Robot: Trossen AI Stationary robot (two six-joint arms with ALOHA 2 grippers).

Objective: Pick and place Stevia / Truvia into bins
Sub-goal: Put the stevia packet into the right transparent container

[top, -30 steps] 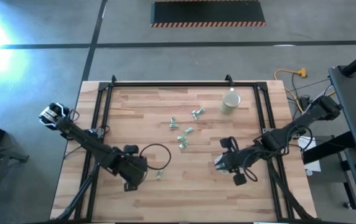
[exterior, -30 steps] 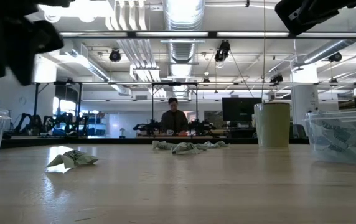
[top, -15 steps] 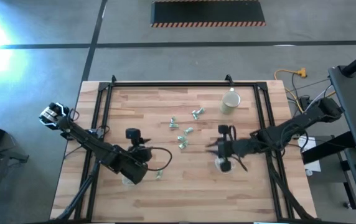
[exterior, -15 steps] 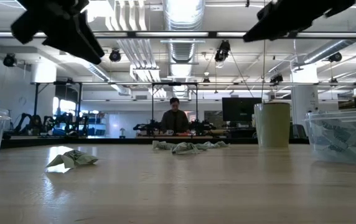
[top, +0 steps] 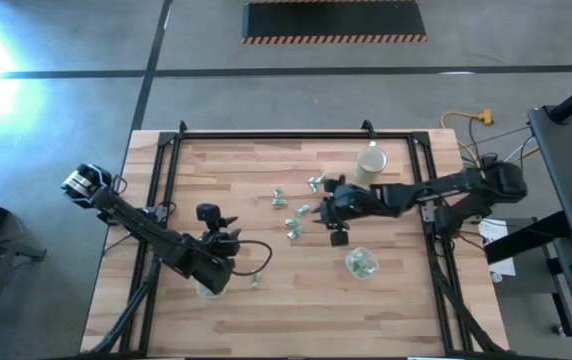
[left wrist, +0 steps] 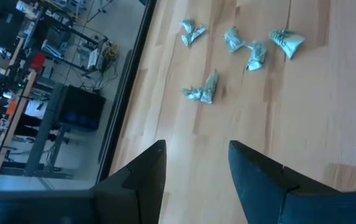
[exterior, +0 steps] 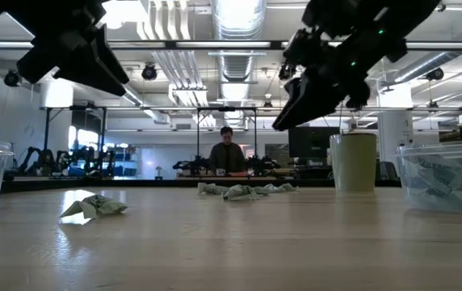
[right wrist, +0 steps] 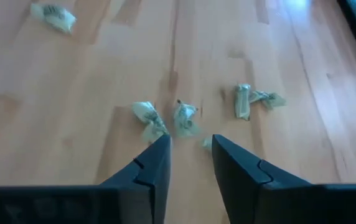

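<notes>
Right gripper (top: 332,212) swung from bin (top: 361,264) to sachets (top: 294,222), fingers open, empty; your left gripper (top: 214,222) also open, empty; several loose.

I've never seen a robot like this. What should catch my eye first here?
Two dark arms reach over a pale wooden table. The right gripper hangs, fingers open, beside a loose scatter of tiny crumpled green-and-white paper sachets mid-table, while the left gripper waits open nearer the front-left. In front of the right arm sits a small clear plastic tub already holding sachets, and a beige round cup stands towards the far edge.
</notes>
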